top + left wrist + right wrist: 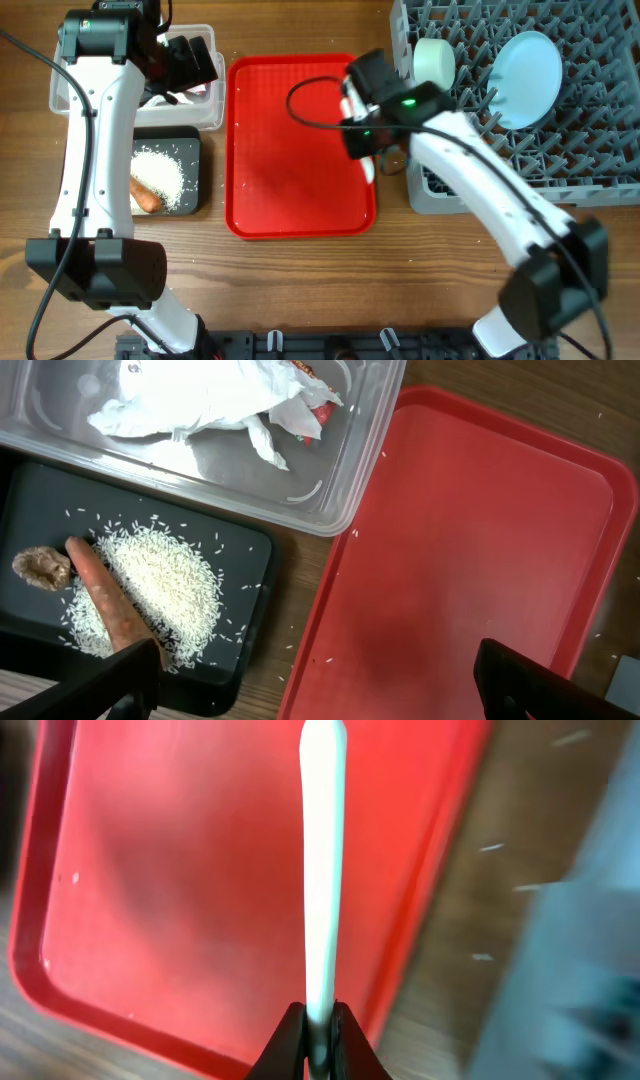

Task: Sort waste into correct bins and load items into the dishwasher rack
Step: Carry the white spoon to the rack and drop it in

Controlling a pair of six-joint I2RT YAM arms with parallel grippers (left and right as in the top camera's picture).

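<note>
Wood-grain table [300, 290] carries a red tray [290, 150] at centre, a grey rack [600, 150] to its right, and a clear tub [212, 118] with a black tray [195, 150] to its left.

The right gripper [318, 1030] has its jaws clamped near the middle of the white spoon [322, 870]. The spoon's long axis runs crosswise to the fingers, roughly level. It hangs above the right part of the red tray, near that tray's right rim and not touching the surface. Which end is the spoon's bowl cannot be told. In the overhead view the gripper hides most of the spoon.

The left gripper [315, 660] is near the tub with its jaws wide apart and nothing between them.

The tub holds the crumpled napkin [200, 400]. On the black tray, the carrot [147, 195] lies at the edge of the rice [160, 172], with a brown scrap [42, 568] just beside the carrot's end.

In the rack, a pale blue plate [530, 65] stands tilted among the pegs, and a mint bowl [435, 62] sits at the left edge.
</note>
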